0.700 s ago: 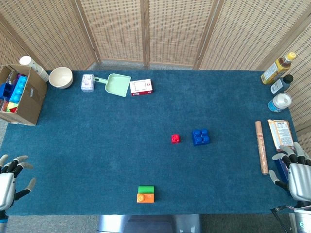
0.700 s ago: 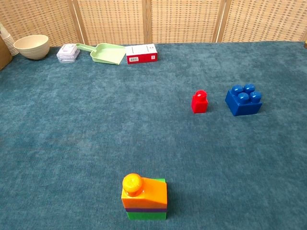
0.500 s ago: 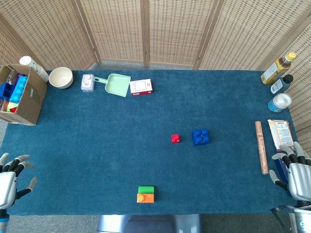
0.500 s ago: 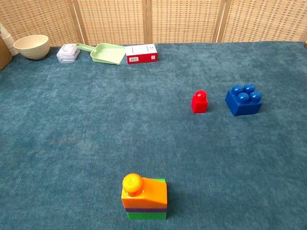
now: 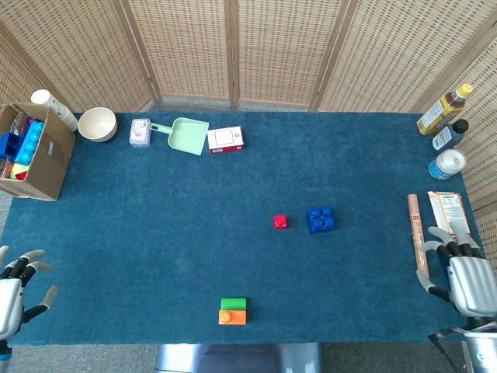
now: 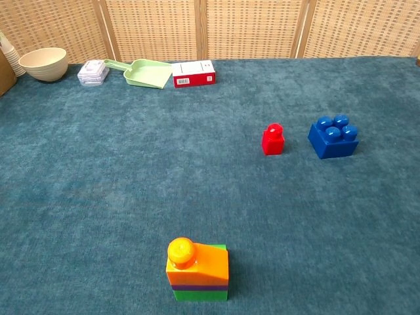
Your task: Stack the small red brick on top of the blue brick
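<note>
The small red brick [image 5: 280,221] [image 6: 273,140] stands on the blue cloth near the table's middle, a short gap left of the blue brick [image 5: 321,219] [image 6: 334,136] with its studs up. Neither brick is touched. My right hand [image 5: 463,273] hangs at the table's front right corner, fingers spread, holding nothing. My left hand [image 5: 15,288] is at the front left corner, fingers apart and empty. Both hands appear only in the head view.
An orange-and-green brick stack [image 5: 232,310] [image 6: 197,270] sits near the front edge. A bowl [image 5: 97,123], clear box [image 5: 140,131], green scoop [image 5: 183,135] and red-white box [image 5: 225,139] line the back. A cardboard box [image 5: 35,151] is far left; a wooden roll [image 5: 418,235], packet [image 5: 448,213] and bottles [image 5: 446,132] are right.
My right hand has shifted slightly up and left, toward the wooden roll. My left hand has stayed still. The bricks have not moved.
</note>
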Tool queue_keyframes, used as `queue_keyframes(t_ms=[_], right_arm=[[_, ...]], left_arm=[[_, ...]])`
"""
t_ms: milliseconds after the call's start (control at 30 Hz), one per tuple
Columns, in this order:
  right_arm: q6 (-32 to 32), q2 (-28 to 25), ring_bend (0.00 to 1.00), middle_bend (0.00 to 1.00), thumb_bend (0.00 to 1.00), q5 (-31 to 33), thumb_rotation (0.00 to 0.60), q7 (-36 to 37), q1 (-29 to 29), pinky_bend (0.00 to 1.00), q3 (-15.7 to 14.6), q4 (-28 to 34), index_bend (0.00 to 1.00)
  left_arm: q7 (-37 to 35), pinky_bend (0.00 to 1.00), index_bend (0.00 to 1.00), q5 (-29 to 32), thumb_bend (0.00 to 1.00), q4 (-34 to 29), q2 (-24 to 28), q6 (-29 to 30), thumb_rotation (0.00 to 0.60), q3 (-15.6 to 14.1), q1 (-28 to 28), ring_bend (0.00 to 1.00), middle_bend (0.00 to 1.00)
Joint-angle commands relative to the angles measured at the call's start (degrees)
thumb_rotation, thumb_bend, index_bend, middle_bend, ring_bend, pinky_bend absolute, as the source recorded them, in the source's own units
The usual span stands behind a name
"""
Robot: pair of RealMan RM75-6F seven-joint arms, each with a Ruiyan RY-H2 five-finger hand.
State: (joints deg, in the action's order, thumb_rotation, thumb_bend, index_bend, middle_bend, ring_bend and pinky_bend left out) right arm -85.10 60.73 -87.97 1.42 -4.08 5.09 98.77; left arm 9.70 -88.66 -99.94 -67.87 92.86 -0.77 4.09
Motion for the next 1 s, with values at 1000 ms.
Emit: queue_keyframes(t_ms=[1000], right_arm=[[30.07,12.90,0.05,0.21,0.26,15.76,0.600,-12.74,-30.10,0.17,9.79,2.28,0.39]], left_arm=[[2.95,0.07,0.43,6.19,0.37,2.45,-3.07,-6.85,0.600,2.19,-3.43,0.32,0.27]])
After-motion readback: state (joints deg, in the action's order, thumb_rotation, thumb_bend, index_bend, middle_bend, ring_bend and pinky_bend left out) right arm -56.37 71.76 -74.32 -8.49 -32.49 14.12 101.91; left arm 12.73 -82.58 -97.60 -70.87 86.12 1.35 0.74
